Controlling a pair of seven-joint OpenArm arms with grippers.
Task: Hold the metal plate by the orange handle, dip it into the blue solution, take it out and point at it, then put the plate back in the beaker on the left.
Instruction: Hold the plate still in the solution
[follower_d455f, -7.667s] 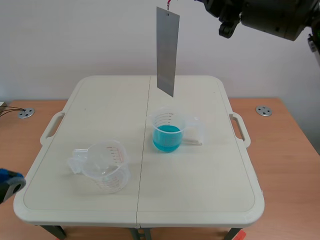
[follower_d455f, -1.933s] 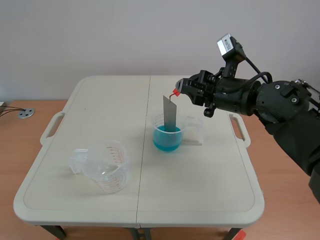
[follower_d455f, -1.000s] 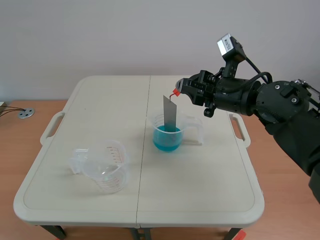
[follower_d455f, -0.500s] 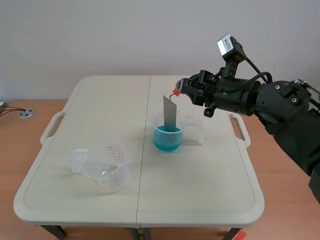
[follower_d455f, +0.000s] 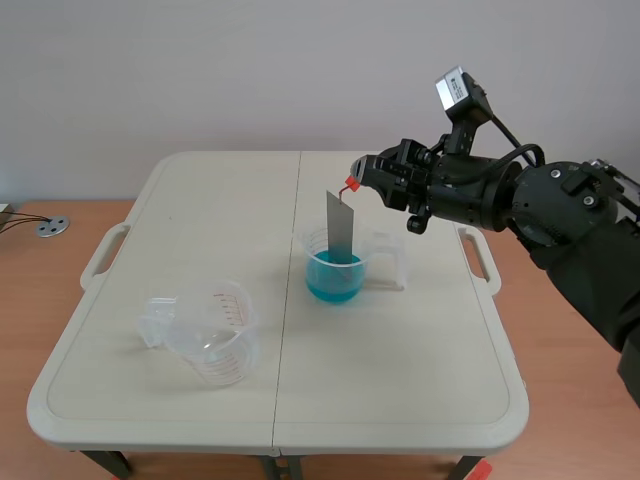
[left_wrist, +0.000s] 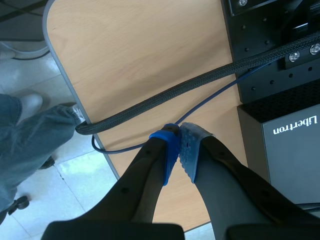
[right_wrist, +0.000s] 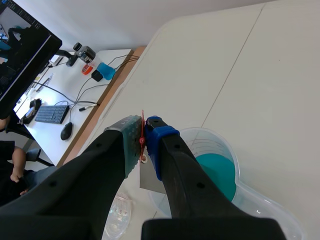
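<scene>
"What is the right gripper (follower_d455f: 364, 176) doing?"

"Its fingers pinch the thin orange handle (right_wrist: 142, 134), right of centre in the scene view. That way the metal plate (follower_d455f: 341, 228) hangs straight down and the pads stay clear of the liquid."

"Where does the plate end?"

"Its lower end seems to sit in the blue solution (follower_d455f: 333, 276), inside the beaker (follower_d455f: 314, 244) at centre. The empty beaker (follower_d455f: 205, 335) waits at lower left on the table (follower_d455f: 420, 360)."

"And the left gripper (left_wrist: 178, 146)?"

"Pressed together on nothing, off the table, over a wooden desk (left_wrist: 140, 60)."
</scene>
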